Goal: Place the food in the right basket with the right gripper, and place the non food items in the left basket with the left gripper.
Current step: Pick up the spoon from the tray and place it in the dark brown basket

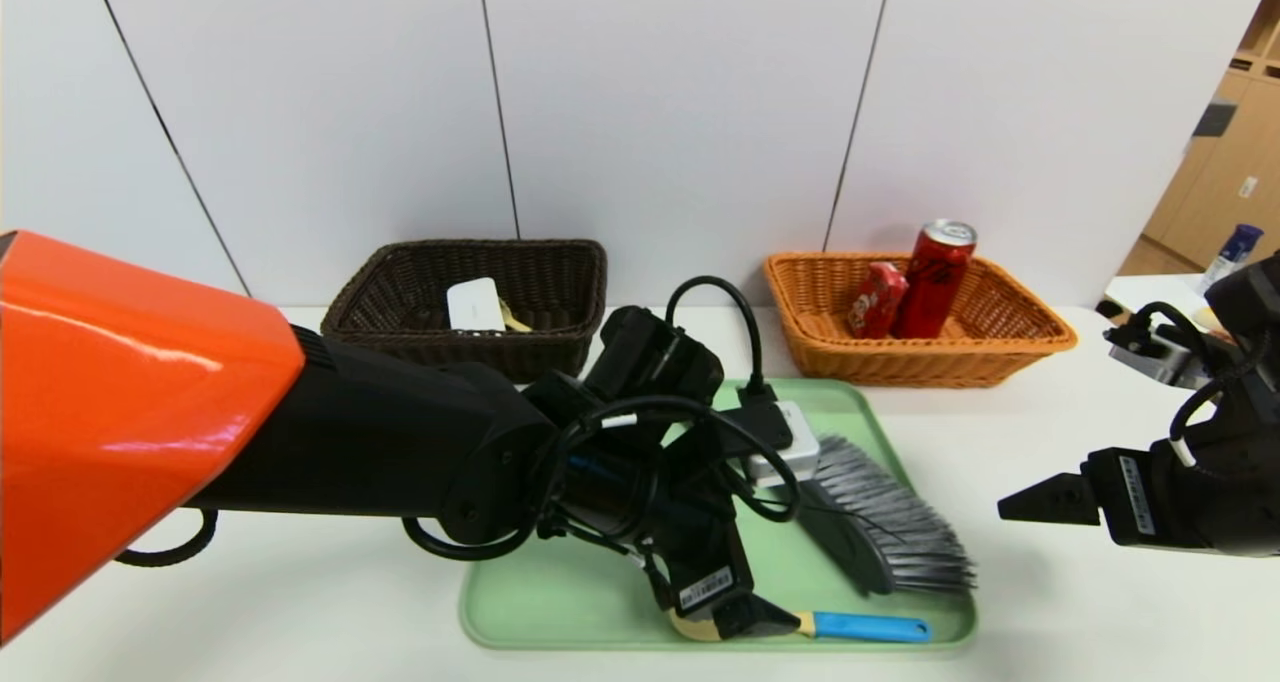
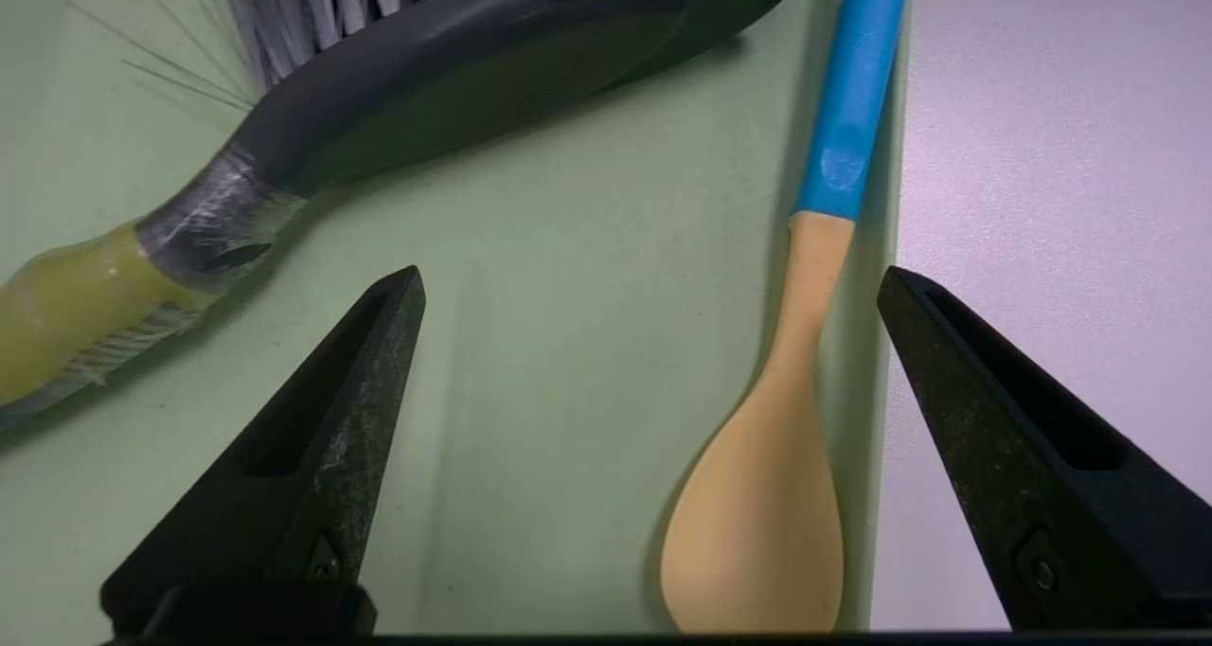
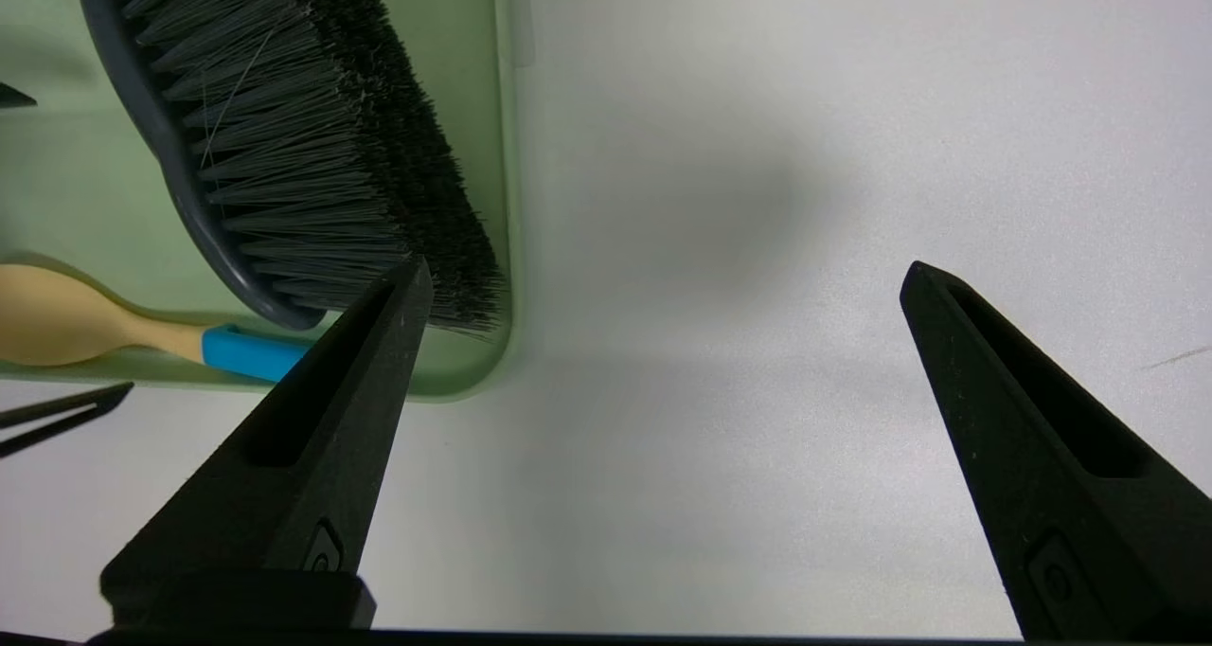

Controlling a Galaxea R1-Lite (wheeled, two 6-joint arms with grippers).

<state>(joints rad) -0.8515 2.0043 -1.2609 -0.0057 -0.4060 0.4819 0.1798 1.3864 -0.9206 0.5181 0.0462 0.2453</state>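
My left gripper [image 1: 745, 617] is open, low over the front of the green tray [image 1: 560, 602]; in the left wrist view [image 2: 649, 286] its fingers straddle a wooden spoon with a blue handle [image 2: 791, 409]. The spoon [image 1: 865, 626] lies along the tray's front edge. A grey brush [image 1: 890, 527] lies on the tray's right side, also in the left wrist view [image 2: 454, 68] and the right wrist view [image 3: 312, 144]. The brown left basket [image 1: 560, 272] holds a white item [image 1: 475, 305]. The orange right basket [image 1: 1000, 332] holds a red can [image 1: 935, 280] and a red packet [image 1: 877, 300]. My right gripper [image 3: 663, 277] is open and empty over the bare table right of the tray.
A white box with a black cable [image 1: 790, 442] is mounted on the left wrist, above the tray. The white table [image 1: 1050, 442] runs on to the right of the tray. A wall stands close behind the baskets.
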